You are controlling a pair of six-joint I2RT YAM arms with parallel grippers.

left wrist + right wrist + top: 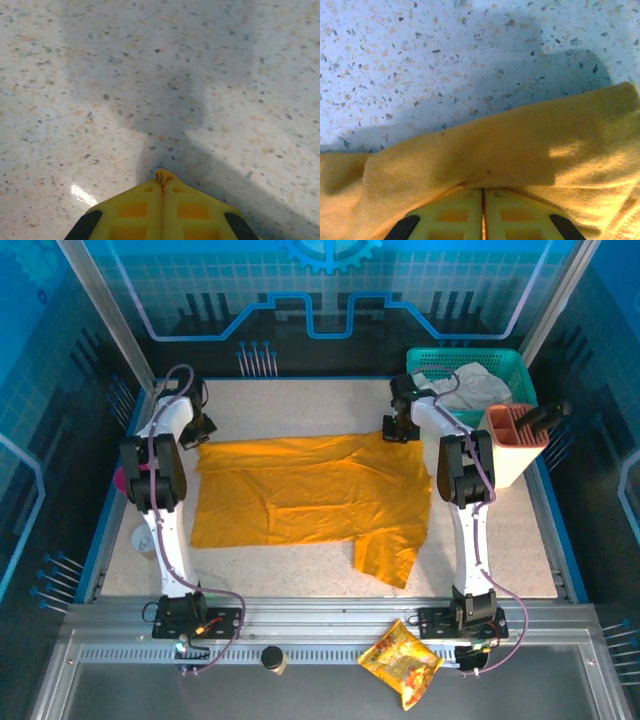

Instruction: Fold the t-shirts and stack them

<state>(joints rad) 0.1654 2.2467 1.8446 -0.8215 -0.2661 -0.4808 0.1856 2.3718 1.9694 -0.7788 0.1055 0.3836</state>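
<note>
Left gripper (162,182): yellow fingers pressed together, with no orange-yellow cloth caught at their tips. Right gripper (483,196): likewise pressed together, with a thick fold of the same cloth bunched over the tips. Both sit toward the far side of the speckled table (300,400), one at each far corner of the t-shirt (310,495). The shirt lies spread across the table's middle between the arms, one sleeve trailing toward the near edge. Judgement: the left corner must be pinched too before the far edge can be lifted and carried evenly toward the near side for a first fold. The left hold looks thin and could slip. Teal basket (465,357) at far right holds a white cloth (485,385), probably a garment waiting its turn. Tan holder (508,455) stands just beside the basket. Snack packet (400,662) lies on the near rail, apart from the work. Writing: shirt plain, no print; packet print too small to read.
</note>
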